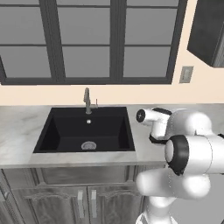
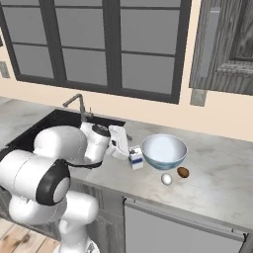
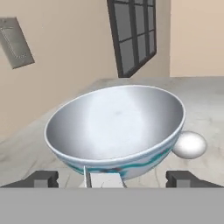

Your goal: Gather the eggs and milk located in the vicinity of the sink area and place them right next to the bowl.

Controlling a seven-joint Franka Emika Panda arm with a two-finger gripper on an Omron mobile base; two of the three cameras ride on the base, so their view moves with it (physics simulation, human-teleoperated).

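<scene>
The milk (image 2: pixel 136 158), a small white carton with blue markings, stands upright on the counter just left of the bowl (image 2: pixel 164 150). My gripper (image 2: pixel 129 149) is at the carton's left side. In the hand view my gripper (image 3: pixel 113 179) is open, its fingertips (image 3: pixel 43 179) spread wide on either side of the milk's top (image 3: pixel 103 180) without touching it. Right behind the carton is the bowl (image 3: pixel 116 124). A whitish egg (image 2: pixel 166 179) and a brown egg (image 2: pixel 183 172) lie in front of the bowl. The whitish egg (image 3: pixel 189 145) rests close to, but not touching, the bowl's side.
The black sink (image 1: pixel 85 131) with its metal faucet (image 1: pixel 87 100) lies left of the arm. A window fills the wall behind it, and a dark wall cabinet (image 2: pixel 225 44) hangs at the upper right. Marble counter (image 2: pixel 217 178) stretches right of the bowl.
</scene>
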